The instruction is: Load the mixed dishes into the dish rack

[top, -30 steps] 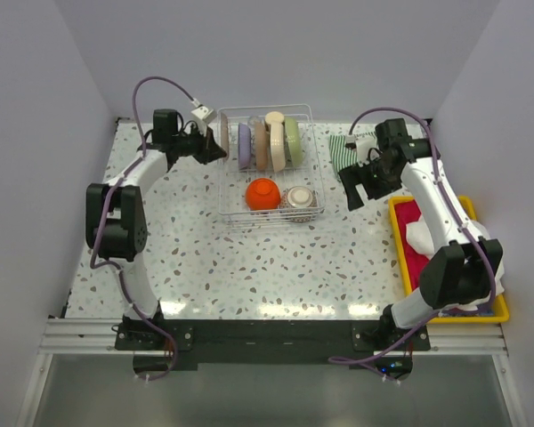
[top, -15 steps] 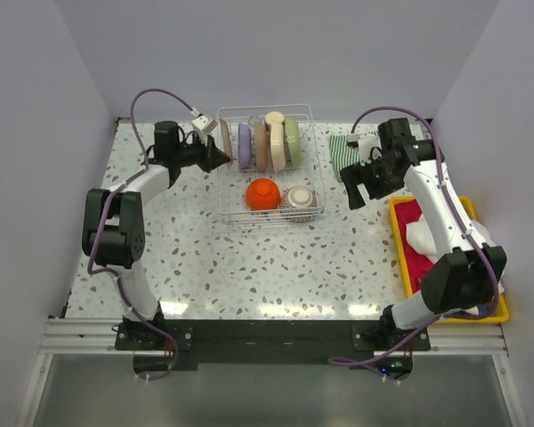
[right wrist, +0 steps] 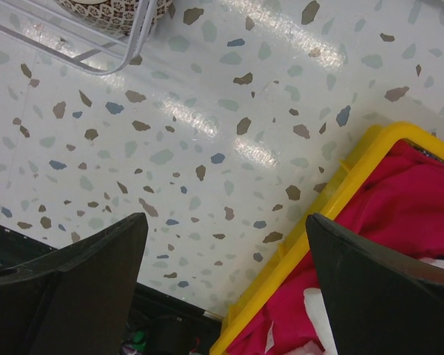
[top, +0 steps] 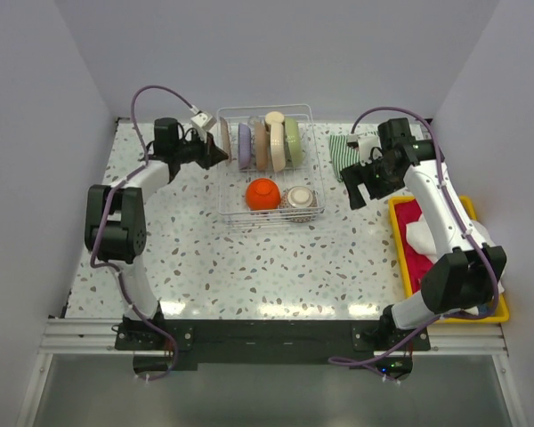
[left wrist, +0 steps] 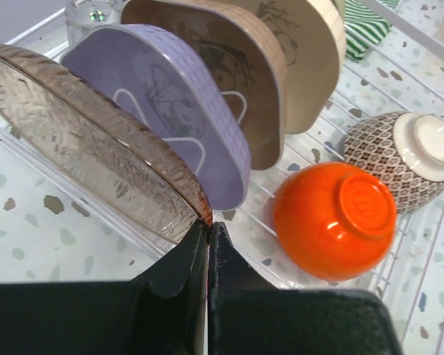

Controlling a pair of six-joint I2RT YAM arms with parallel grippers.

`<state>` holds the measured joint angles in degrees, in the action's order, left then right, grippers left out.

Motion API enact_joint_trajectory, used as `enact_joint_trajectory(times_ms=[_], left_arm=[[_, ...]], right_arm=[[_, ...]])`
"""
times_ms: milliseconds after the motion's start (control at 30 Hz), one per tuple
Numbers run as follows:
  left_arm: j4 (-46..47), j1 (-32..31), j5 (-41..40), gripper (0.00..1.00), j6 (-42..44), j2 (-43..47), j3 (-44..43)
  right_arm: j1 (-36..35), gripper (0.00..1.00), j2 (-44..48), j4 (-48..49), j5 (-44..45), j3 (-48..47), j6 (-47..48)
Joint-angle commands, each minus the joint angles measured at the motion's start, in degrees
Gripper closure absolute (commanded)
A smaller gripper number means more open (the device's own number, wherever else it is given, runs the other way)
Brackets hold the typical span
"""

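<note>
Pale walls box in a glossy white terrazzo table, flecked brown, grey and blue. Towards the back of it stands the dish rack, a thin see-through wire grid, and it's loaded. Upright in its far slots are a smoky ribbed glass plate, a lilac rounded-square plate, a brown one, a cream one and a green one. In the rack's near half, a glossy orange bowl and a grey patterned bowl lie tipped over, side by side.

Just right of the rack lies a striped green cloth. Further right, a yellow tray holds red cloth.

At the rack's left wall, the left gripper has its jaws pressed together, tips at the glass plate's rim. Whether they pinch it, I can't tell. Right of the rack, the right gripper hangs over bare table, jaws wide apart and holding nothing.
</note>
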<state>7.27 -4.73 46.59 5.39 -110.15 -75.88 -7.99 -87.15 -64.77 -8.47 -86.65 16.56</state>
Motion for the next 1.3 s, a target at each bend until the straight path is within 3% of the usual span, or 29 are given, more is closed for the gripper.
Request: enact_joint_trajectory(times_ms=[0,167,267,300,367,433,633,700,867,1000,1067,1267], left_arm=[[-5.2,0.9,0.4,1.00,6.5,-2.3,-6.0],[-14.9,1.2,1.7,0.90,11.8,-4.5,-9.8],[-15.4,1.1,1.1,0.74,13.4,-3.1,-7.7],[-15.3,1.1,0.6,0.64,14.0,-2.7,-7.1],[-15.2,1.1,-0.3,0.56,14.6,-1.5,-5.9],[-14.6,1.1,-1.8,0.35,14.1,0.2,-5.0],[-22.1,1.8,-7.6,0.24,16.1,7.1,-3.8],[-23.5,3.6,-8.1,0.00,15.9,10.0,-1.8],[-27.7,4.7,-13.8,0.00,16.1,19.7,1.2],[-27.5,4.7,-20.5,0.00,12.1,25.3,2.4],[-27.0,4.7,-25.3,0.00,10.7,26.3,3.1],[-28.5,4.7,-28.5,0.00,6.5,27.0,3.7]], right_arm=[[-0.2,0.07,-0.2,-0.2,0.6,-1.8,0.8],[-0.1,0.07,0.0,0.3,0.5,-0.9,0.8],[-0.2,0.07,-0.1,0.7,0.3,-0.4,0.8],[-0.1,0.07,-0.1,0.9,0.2,-0.3,0.8],[-0.1,0.07,-0.3,1.1,-0.1,0.0,0.7],[-0.2,0.07,-0.7,1.1,-0.4,-0.3,0.7],[-0.1,0.07,-2.0,2.0,-1.2,-1.2,0.2],[-0.2,0.05,-2.0,3.5,-1.2,-1.2,-0.3],[-0.2,0.01,-1.8,7.5,-0.9,-1.2,-3.6],[-0.2,0.01,-1.5,11.9,8.2,-0.5,-12.7],[-0.2,0.01,-1.9,12.9,15.3,-0.9,-15.8],[-0.2,0.01,0.5,13.9,18.9,-0.2,-18.7]])
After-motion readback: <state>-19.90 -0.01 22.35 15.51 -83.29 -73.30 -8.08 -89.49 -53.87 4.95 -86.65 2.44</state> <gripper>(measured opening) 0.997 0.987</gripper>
